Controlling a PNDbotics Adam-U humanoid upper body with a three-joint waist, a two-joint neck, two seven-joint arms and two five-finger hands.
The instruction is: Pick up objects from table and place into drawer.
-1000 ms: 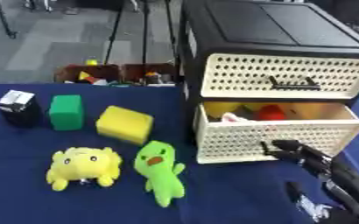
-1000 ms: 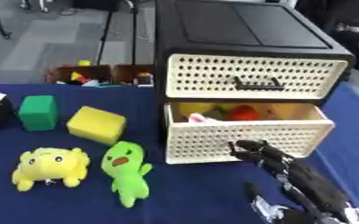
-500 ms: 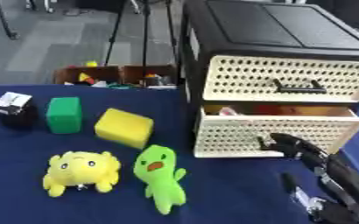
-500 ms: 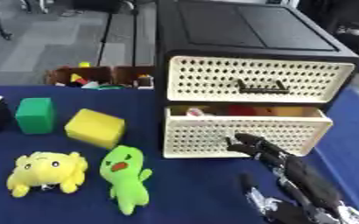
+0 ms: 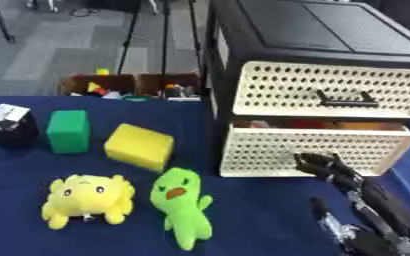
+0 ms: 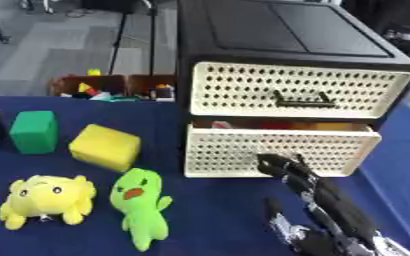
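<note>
Right hand [image 5: 327, 165], lower right, fingers straight against the cream perforated lower drawer [image 5: 313, 151] front | drawer slightly ajar | green plush duck [image 5: 182, 204] lower centre, well left of hand

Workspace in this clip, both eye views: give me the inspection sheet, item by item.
Surface: dark blue tablecloth.
Job's things: lower drawer slightly open, red and yellow items inside; upper drawer shut. On the table: yellow plush, green plush, yellow block, green block, black-and-white box.
Clutter: nothing seen on the table.
Hands: right hand at the lower drawer's front, fingers straight, holding nothing; left hand not in view.
Cables: nothing seen.
Surroundings: brown bins of small objects on the grey floor behind the table; tripod legs further back.
</note>
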